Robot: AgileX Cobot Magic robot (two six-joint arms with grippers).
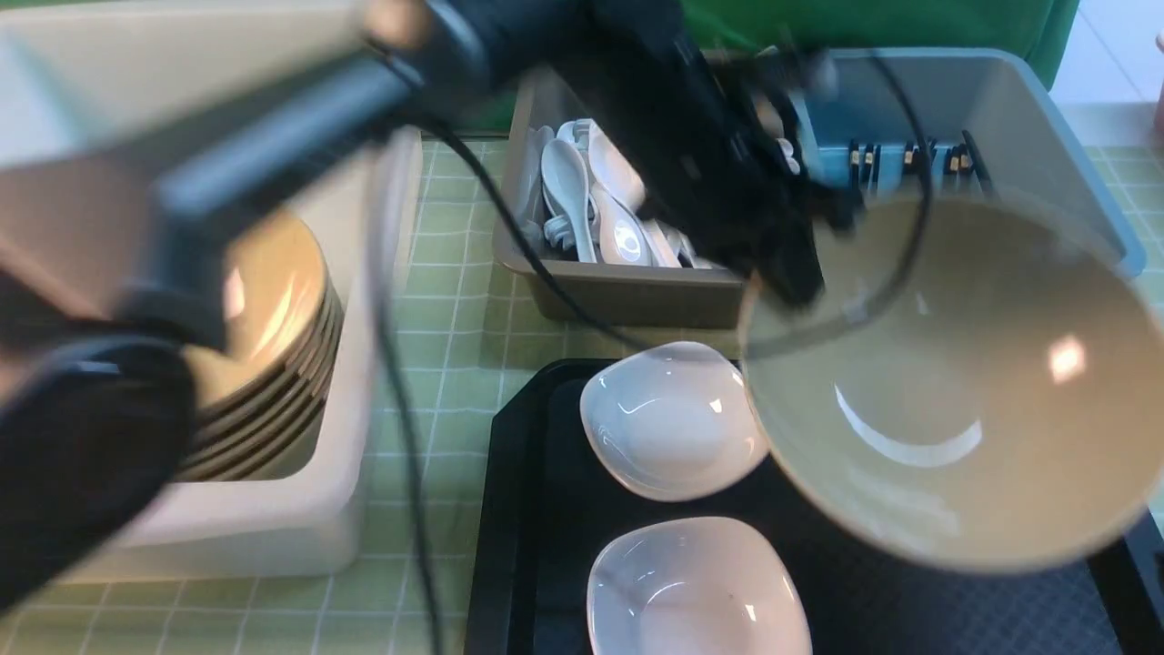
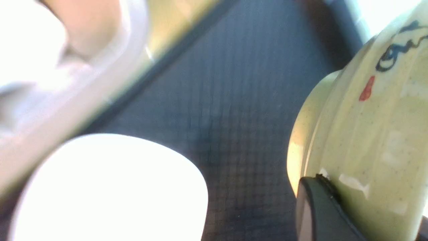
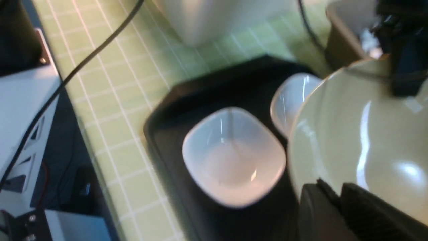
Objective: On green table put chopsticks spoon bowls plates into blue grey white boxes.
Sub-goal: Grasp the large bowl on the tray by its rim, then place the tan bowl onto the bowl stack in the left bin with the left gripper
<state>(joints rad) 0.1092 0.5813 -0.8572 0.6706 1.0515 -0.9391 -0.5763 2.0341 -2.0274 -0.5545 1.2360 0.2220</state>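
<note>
On the left we see the white box point(image 1: 346, 509) holding a stack of tan plates point(image 1: 273, 309). In the middle the grey box point(image 1: 627, 296) holds white spoons point(image 1: 582, 200), and on the right the blue box point(image 1: 1046, 118) holds chopsticks point(image 1: 909, 159). A large beige bowl point(image 1: 955, 391) hangs tilted over the black tray point(image 1: 518, 509), where two small white bowls point(image 1: 668, 418) lie. The left claw point(image 1: 796, 282) is clamped on its far rim, and the right claw point(image 3: 337, 201) has let go of the near rim. The worktop point(image 1: 446, 300) is green with a pale grid.
</note>
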